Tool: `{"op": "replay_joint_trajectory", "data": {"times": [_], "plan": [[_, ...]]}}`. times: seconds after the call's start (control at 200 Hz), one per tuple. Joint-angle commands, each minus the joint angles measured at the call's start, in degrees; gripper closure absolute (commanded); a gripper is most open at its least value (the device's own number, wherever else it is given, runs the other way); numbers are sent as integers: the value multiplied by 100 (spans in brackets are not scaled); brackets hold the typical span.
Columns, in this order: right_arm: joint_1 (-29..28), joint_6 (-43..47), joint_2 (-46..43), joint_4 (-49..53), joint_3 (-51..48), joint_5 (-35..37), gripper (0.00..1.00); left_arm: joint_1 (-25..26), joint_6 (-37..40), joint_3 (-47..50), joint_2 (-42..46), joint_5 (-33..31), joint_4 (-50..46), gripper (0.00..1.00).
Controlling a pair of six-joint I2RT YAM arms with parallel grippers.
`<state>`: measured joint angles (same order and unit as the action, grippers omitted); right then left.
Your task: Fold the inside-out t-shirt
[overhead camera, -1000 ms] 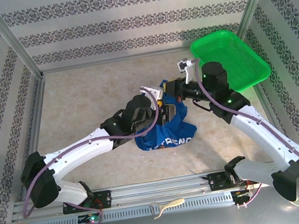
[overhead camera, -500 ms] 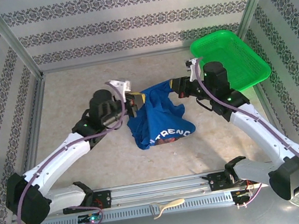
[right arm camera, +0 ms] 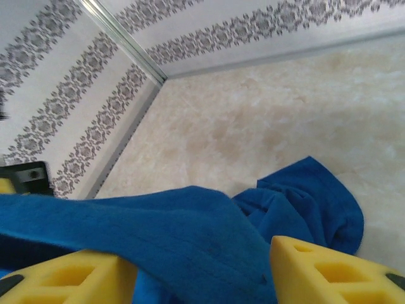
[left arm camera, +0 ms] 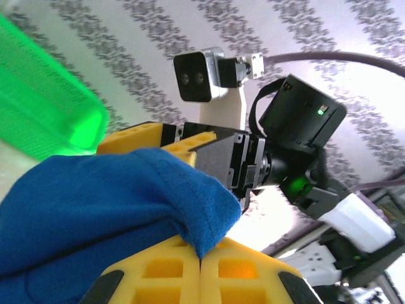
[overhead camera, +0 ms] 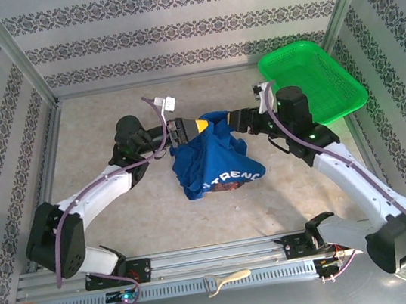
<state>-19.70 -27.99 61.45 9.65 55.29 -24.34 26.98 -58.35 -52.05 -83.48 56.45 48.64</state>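
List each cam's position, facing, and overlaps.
Top external: above and behind the bases, looking down at the table; both arms show, left gripper holding the t-shirt up and right gripper open beside it, green mesh basket far right.
Left wrist: on the left arm, facing the right arm; own yellow fingers pinch the t-shirt.
Right wrist: on the right arm, facing the far-left corner; own yellow fingers flank the t-shirt.
Shared: all see the t-shirt; top and left wrist both see the right gripper and basket.

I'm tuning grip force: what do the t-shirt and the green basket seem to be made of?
The t-shirt looks like soft, matte fabric, likely cotton: it drapes and creases as it hangs. The green basket looks like rigid, glossy plastic mesh, its perforated walls holding shape.
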Motion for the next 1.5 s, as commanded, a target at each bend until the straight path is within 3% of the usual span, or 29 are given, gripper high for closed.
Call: {"op": "replay_joint_trajectory", "data": {"times": [0.0,0.105,0.185,0.29,0.47,0.634,1.064,1.174,1.309,1.409,1.494], "plan": [[-29,-4,-715,-5,-47,74,42,-42,-1235,-225,-226,446,1865,100],[-123,-143,-1057,67,-98,110,42,-40,-1376,-313,-357,471,2048,100],[-248,-253,-1306,167,-248,414,33,-53,-1367,-365,-386,481,2016,100],[-305,-797,-1472,371,-530,961,29,-53,-1243,-407,-347,497,1837,100],[-654,-2144,-1300,-812,-1360,1086,24,-61,-1025,-381,-280,506,1539,100],[-960,-2567,-856,-1626,-1459,1190,24,-59,-1004,-330,-311,497,1524,100],[-963,-3039,-371,-2489,-1426,1171,28,-62,-1109,-227,-357,376,1692,100],[-991,-3180,-76,-2892,-1480,1027,39,-59,-1137,-170,-332,122,1655,100],[-837,-2981,-104,-3270,-1594,766,99,-121,-1155,85,-245,-692,1251,100],[-584,-2596,-335,-3791,-1704,211,100,-227,-1384,496,-167,-1582,943,99],[-444,-2131,-497,-4465,-1798,-474,100,-236,-1593,634,-303,-1899,814,81]]}}
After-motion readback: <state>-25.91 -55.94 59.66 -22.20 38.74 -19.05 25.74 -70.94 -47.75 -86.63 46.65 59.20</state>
